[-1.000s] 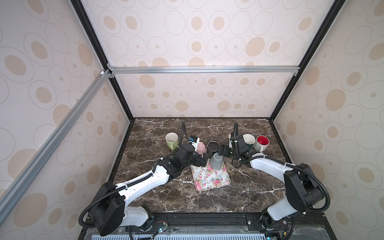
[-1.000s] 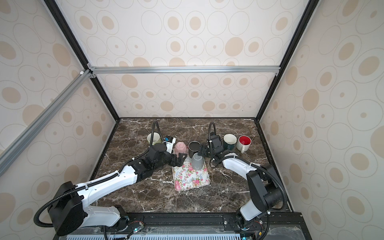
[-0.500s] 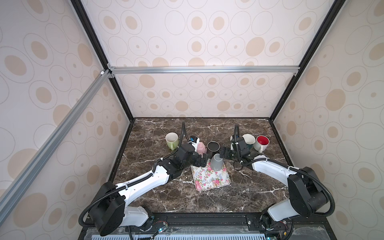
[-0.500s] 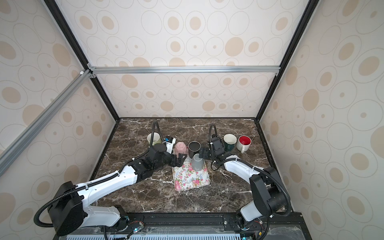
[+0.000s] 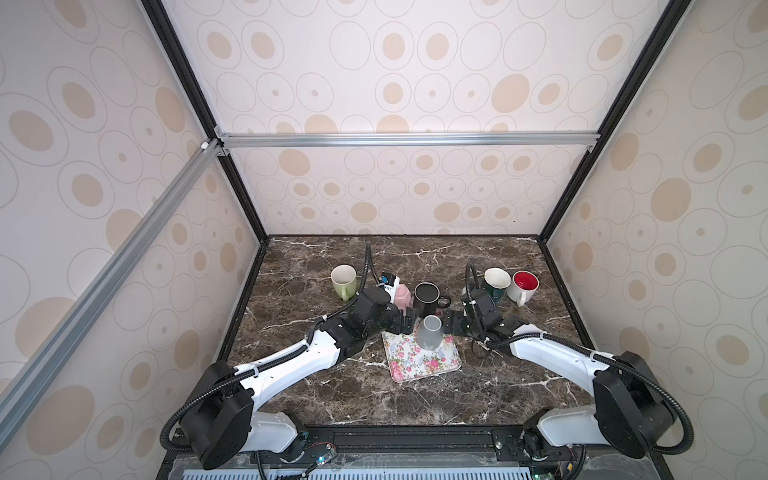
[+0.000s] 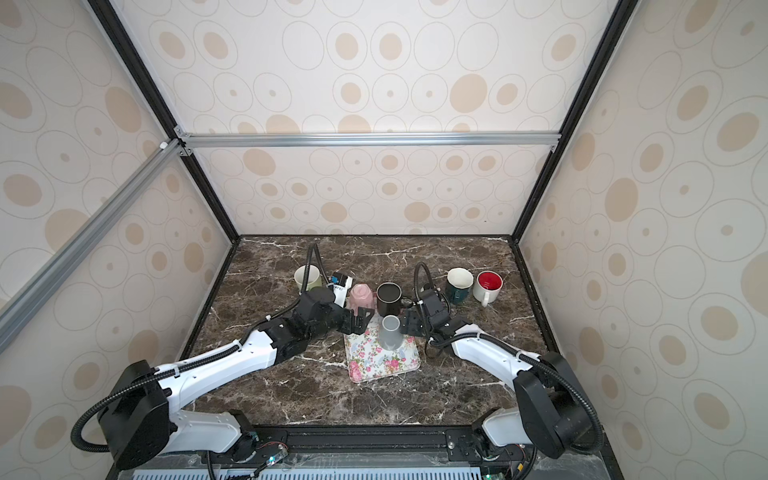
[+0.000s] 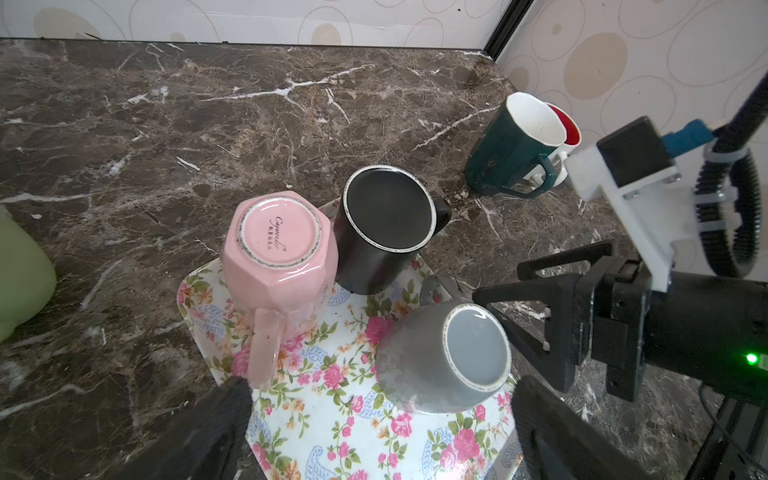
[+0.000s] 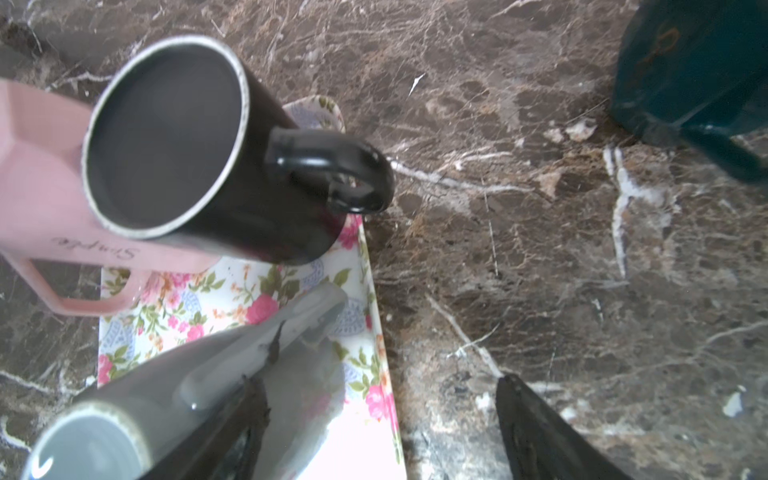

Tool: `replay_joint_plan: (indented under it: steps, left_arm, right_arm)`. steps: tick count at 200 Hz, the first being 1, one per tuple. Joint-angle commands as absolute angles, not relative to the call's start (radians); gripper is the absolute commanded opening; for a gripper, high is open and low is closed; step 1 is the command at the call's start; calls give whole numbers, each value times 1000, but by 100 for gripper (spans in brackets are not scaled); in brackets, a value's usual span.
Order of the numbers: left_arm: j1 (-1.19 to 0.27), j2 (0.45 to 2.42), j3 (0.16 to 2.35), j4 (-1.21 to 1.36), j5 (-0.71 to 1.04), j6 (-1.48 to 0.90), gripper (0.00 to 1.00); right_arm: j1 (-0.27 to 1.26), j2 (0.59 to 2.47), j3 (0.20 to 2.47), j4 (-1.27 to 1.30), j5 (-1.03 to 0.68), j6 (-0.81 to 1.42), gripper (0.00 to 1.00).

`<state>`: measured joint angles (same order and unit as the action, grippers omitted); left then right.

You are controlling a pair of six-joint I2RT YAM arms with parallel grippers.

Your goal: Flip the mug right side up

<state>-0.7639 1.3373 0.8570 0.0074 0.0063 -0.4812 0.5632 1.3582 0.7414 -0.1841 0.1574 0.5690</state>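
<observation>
Grey mug point(image 7: 440, 357) inverted (base up).

Grey mug's flanks: the grey mug point(image 5: 430, 334) is hemmed in closely by the left gripper point(image 5: 406, 325) and the right gripper point(image 5: 451, 323), both spread wide.
Far side: the pink mug point(image 5: 401, 296) and the black mug point(image 5: 426, 297) stand side by side and block this approach.
Near side: the front of the tray point(image 5: 419, 368) and the marble tabletop point(image 5: 415, 399) lie bare.

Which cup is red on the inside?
The white mug at the right end, beside the dark green mug. No other is red inside.
</observation>
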Motion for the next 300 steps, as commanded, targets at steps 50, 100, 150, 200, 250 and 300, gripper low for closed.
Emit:
replay_joint_plan:
  steps: [50,100,150,200,250,300]
  left_arm:
    - [-759,1330,853,14,0,-462,98]
    - [-753,1313,834,25,-9,-463,98]
    - [-748,1287,798,35,-16,-472,98]
    - [-737,1240,750,36,-31,-485,98]
    - [-724,1202,726,26,-36,-491,98]
    - [-722,1170,697,37,-43,-501,98]
  right_arm:
    - [660,1287,689,-280,202,641,88]
    - [708,1270,648,-192,149,689,88]
    - [746,1382,725,-176,154,687,88]
    - [772,1487,834,-173,205,663,86]
    - [773,1499,917,-227,198,620,86]
    - [703,1411,860,-142,29,361,82]
